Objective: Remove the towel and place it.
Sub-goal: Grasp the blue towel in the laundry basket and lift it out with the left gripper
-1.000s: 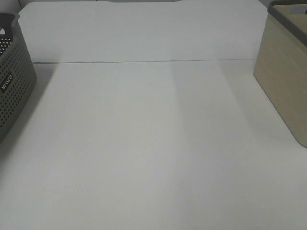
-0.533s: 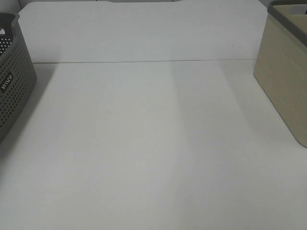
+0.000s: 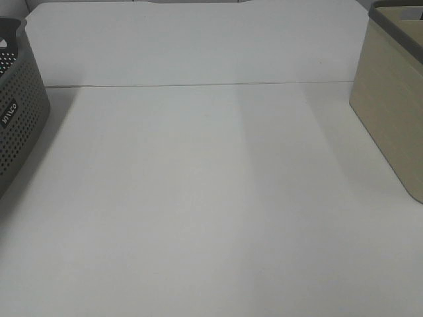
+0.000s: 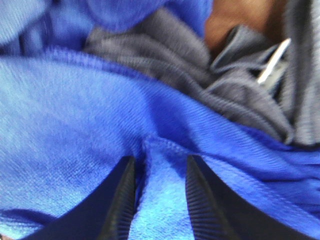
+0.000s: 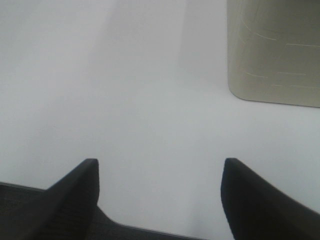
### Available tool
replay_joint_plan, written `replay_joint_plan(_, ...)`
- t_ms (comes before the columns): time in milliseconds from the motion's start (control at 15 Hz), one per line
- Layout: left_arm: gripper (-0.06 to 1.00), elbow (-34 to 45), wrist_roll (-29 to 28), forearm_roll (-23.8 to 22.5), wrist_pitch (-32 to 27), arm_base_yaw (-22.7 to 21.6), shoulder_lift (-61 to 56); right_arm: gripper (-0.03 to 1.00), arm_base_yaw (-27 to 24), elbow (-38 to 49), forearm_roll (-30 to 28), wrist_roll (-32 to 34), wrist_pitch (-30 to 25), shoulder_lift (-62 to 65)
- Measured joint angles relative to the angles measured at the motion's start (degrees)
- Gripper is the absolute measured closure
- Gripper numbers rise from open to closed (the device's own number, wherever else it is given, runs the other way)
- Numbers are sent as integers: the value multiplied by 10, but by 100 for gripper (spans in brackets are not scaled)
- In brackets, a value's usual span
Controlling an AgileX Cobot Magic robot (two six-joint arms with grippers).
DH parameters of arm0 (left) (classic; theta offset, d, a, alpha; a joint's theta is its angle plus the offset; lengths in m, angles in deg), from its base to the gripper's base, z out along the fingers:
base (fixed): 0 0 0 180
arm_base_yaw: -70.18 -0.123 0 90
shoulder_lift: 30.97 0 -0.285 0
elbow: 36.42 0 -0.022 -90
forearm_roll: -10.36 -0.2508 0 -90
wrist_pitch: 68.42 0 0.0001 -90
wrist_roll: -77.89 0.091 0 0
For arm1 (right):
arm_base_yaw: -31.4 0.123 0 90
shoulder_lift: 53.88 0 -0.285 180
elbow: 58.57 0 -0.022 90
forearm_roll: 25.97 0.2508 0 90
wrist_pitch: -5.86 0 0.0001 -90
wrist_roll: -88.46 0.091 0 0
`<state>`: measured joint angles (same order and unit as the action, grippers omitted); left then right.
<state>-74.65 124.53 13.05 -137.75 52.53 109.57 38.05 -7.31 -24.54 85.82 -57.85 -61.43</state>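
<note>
The left gripper [image 4: 159, 162] is pinching the towel [image 4: 75, 115]. Its two dark fingers have come in on a raised fold of the blue plush, and a ridge of cloth stands up between the tips. The rest of the towel spreads away on all sides of the fingers, rumpled, and fills most of the left wrist view. Just beyond the pinched fold, a crumpled grey cloth [image 4: 165, 65] lies touching the towel, with a thin white strip [image 4: 272, 62] among its folds. What the heap rests in cannot be told from this close.

The right gripper [image 5: 160, 167] hangs spread wide over the bare white counter [image 5: 125, 75], holding nothing. The beige basket [image 5: 275, 50] stands near it, ahead and to one side.

From the high camera, the grey basket [image 3: 20, 125] stands at the left edge of the counter and the beige basket well apart at the right edge.
</note>
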Motion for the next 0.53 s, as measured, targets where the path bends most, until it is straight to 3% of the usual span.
replay_joint_plan(333,67,0,-3,-1,0,0,6,28,0,0,0,0,0,0)
replay_joint_plan(533,93,0,2,-4,0,0,7,28,0,0,0,0,0,0)
